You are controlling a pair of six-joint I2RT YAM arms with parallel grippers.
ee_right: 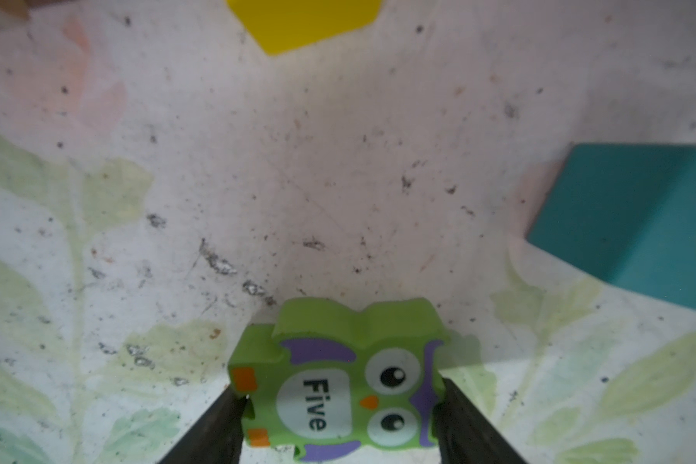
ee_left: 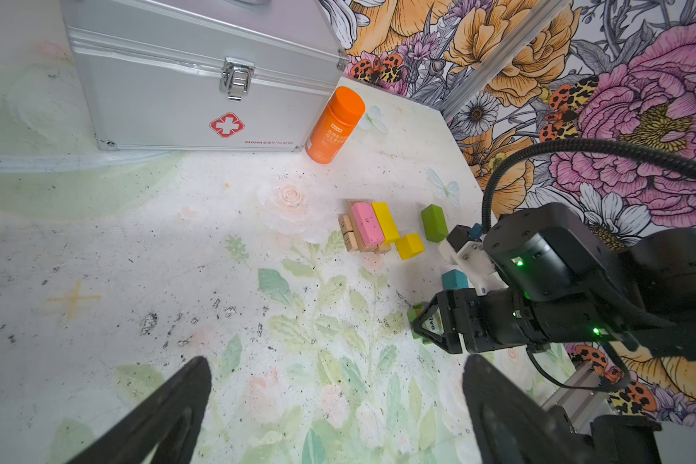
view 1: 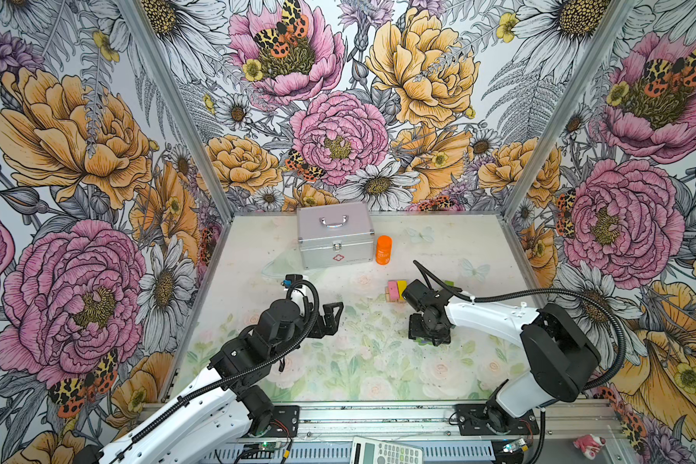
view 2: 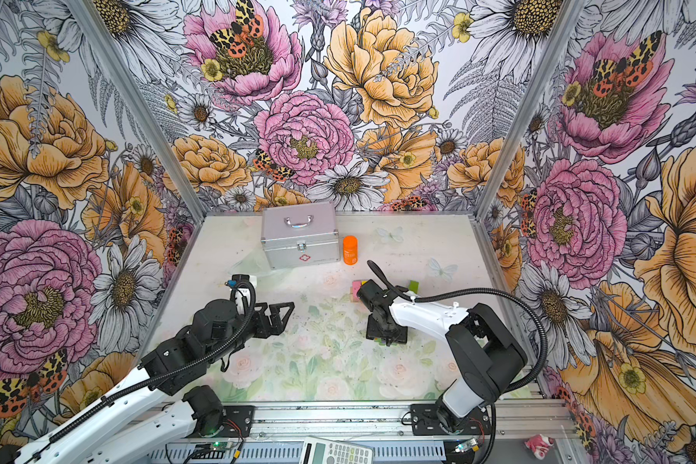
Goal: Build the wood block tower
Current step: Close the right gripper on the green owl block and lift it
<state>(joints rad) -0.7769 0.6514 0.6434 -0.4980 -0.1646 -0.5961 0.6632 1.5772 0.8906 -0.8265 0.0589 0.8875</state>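
Two claws: the left gripper (view 1: pixel 330 315) hangs wide open and empty at 8 o'clock of the tower (view 1: pixel 393 291), clear of the work.
Base: pink plank (ee_left: pixel 366 225) on tan planks (ee_left: pixel 348 238), with the yellow bar (ee_left: pixel 385 221) touching alongside.
Loose blocks: yellow cube (ee_left: pixel 410 246), green bar (ee_left: pixel 434 223) and teal cube (ee_left: pixel 455 279), near the base.
Owl piece (ee_right: pixel 330 361): flat on the table (view 1: pixel 358 361), at 5 o'clock of the base.
Right gripper (ee_right: pixel 338 391): fingers hug its flanks; I cannot tell whether they pinch.

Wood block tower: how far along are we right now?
Done: a pink plank and a yellow bar sit on the tan wooden planks, a low base. Under way: the right gripper straddles the green owl-faced piece, flat on the table; grip unclear. To stack: the green bar, yellow cube and teal cube, all loose, plus the owl.
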